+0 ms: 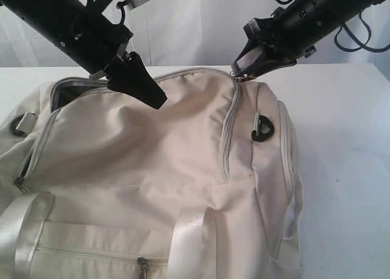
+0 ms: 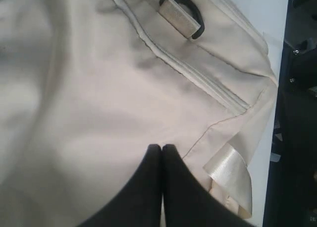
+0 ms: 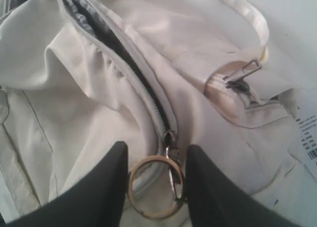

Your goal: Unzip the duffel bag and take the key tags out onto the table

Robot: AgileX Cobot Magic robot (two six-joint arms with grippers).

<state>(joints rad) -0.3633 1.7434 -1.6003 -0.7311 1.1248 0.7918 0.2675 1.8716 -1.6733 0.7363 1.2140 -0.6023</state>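
The cream duffel bag [image 1: 152,151] fills the table's middle. Its top zipper [image 3: 124,63] gapes open along the bag's top, showing dark interior [image 1: 67,93], and its slider [image 3: 170,136] sits at the right end. A brass ring [image 3: 148,207] hangs from the slider. My right gripper [image 3: 156,146] is closed on the ring, one finger on each side of it, at that end [image 1: 245,76]. Shut with nothing held, my left gripper [image 2: 162,146] hovers over the bag's top fabric [image 1: 159,101]. The key tags are hidden.
The white table [image 1: 347,145] shows to the right of the bag. A black D-ring [image 1: 262,128] sits on the bag's right end, another [image 1: 21,123] at the left. Satin straps [image 1: 192,242] lie in front. A printed white tag [image 3: 307,133] and a second zipper pull [image 3: 242,76] are near the right gripper.
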